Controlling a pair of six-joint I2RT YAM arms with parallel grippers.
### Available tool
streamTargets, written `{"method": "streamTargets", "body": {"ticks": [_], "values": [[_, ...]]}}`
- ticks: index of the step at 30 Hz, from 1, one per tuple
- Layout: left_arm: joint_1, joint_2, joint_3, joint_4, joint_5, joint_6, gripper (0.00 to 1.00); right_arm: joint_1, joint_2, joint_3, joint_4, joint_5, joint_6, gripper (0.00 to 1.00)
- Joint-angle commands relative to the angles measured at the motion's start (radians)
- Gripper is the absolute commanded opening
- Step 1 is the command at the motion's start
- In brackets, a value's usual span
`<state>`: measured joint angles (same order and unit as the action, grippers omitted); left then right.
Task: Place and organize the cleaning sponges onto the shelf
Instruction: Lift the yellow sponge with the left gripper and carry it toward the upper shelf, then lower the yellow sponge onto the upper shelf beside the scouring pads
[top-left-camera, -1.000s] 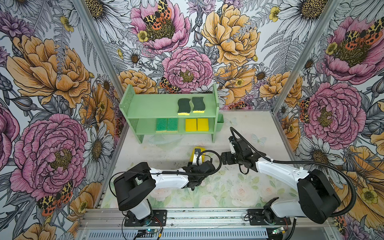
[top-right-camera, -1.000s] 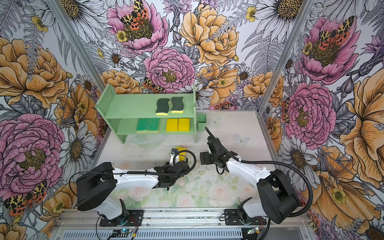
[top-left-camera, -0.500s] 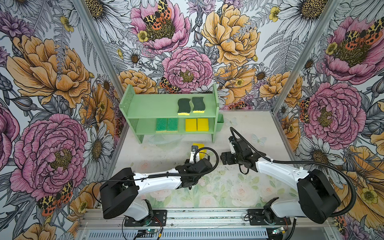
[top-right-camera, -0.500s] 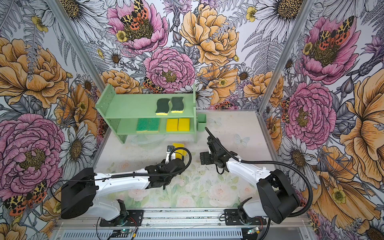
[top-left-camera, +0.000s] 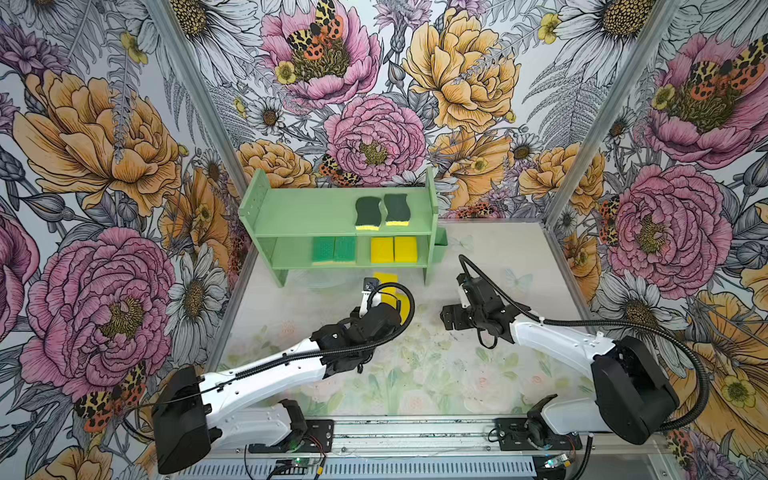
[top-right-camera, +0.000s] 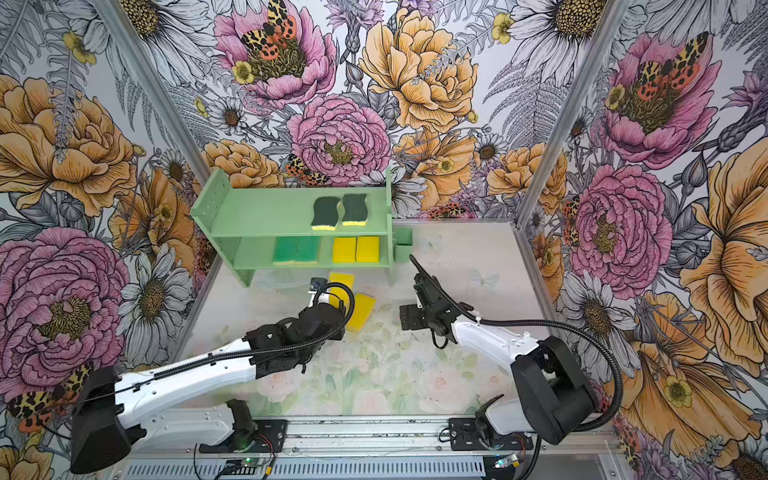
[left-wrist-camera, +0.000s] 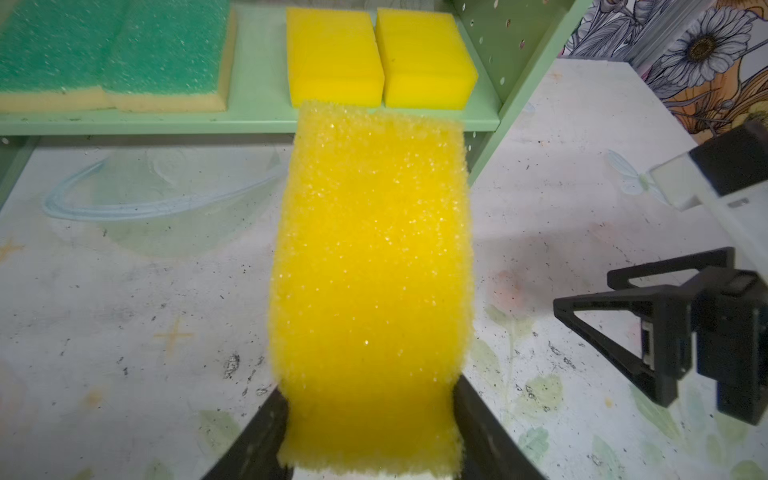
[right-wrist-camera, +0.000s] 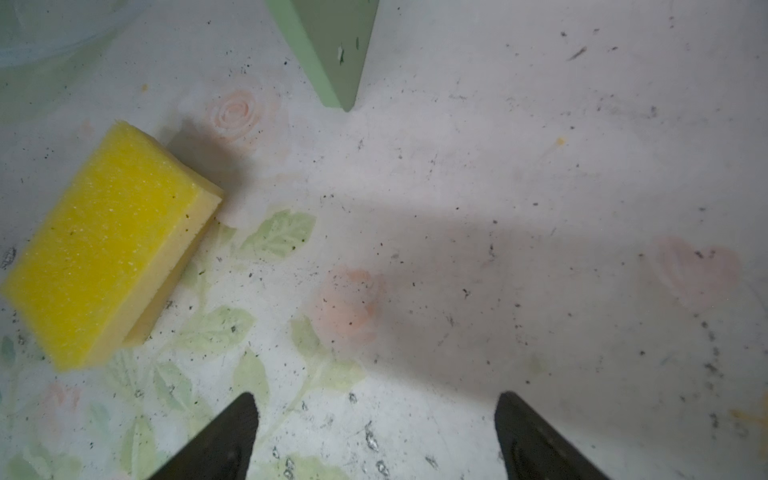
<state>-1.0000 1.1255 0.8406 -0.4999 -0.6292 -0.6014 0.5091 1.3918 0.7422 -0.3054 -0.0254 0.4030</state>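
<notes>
Six cleaning sponges (top-left-camera: 392, 249) occupy the mint-green wooden shelf (top-left-camera: 291, 216); left gripper (left-wrist-camera: 370, 395) grasps a seventh, plain yellow foam block (left-wrist-camera: 370, 270), near its lower tier; another yellow block (right-wrist-camera: 99, 249) lies on the bench (right-wrist-camera: 498, 208); right gripper (right-wrist-camera: 376, 395) released.

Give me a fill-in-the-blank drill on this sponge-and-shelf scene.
1. The wavy dark-green sponges on the top tier of the shelf number ___.
2. The sponge clamped in the left gripper is plain ___.
3. The right gripper holds nothing; its jaws stand ___.
4. In both top views, the green-topped sponges lie to the ___ of the yellow pair on the lower tier.

Missing words: two; yellow; open; left.
</notes>
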Motion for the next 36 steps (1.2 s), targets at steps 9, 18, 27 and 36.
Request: {"method": "streamTargets", "body": {"ticks": [9,18,27,36], "values": [[0.198,-0.187,0.171,-0.191,0.112,0.164,0.54,-0.004,-0.071,0.028,0.008,-0.164,-0.01,0.91],[0.298,-0.145,0.352,-0.213,0.108,0.301,0.55,-0.004,-0.156,0.02,0.006,-0.222,-0.015,0.92],[0.51,0.03,0.523,-0.165,0.247,0.415,0.56,-0.007,-0.197,-0.01,0.004,-0.216,-0.01,0.92],[0.664,0.229,0.667,-0.145,0.396,0.447,0.57,-0.015,-0.235,-0.034,0.005,-0.212,-0.007,0.93]]}}
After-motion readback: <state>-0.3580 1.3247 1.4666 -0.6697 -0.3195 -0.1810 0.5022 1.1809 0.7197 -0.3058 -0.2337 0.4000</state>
